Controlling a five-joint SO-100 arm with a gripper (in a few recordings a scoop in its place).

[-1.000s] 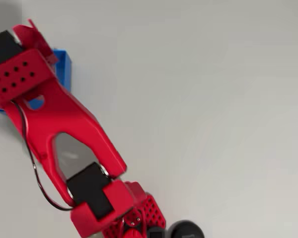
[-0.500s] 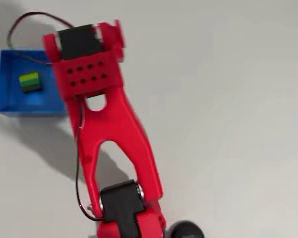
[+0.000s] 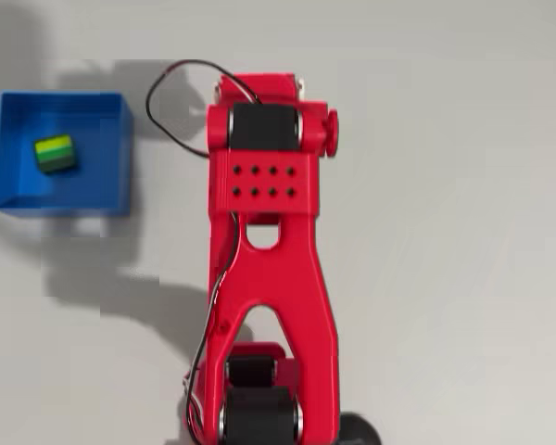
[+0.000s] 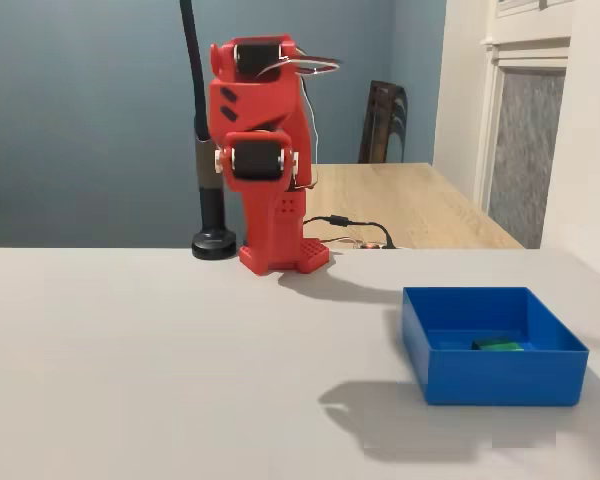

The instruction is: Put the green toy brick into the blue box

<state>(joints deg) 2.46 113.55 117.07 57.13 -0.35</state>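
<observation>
The green toy brick (image 3: 55, 154) lies inside the blue box (image 3: 122, 190), left of the box's middle in the overhead view. In the fixed view only the brick's top (image 4: 497, 345) peeks over the front wall of the box (image 4: 505, 378). The red arm (image 3: 271, 250) reaches out from its own base (image 4: 280, 250), well away from the box and holding nothing that I can see. Its body hides the gripper fingers, so whether they stand open or shut does not show.
A black pole on a round foot (image 4: 214, 243) stands just beside the arm's base. Behind the grey table are a wooden table (image 4: 420, 205), a dark chair (image 4: 384, 120) and a cable (image 4: 355, 225).
The arm has swung away from over the blue box, still reaching out from its base. The brick, uncovered half a second ago, stays in the box.
</observation>
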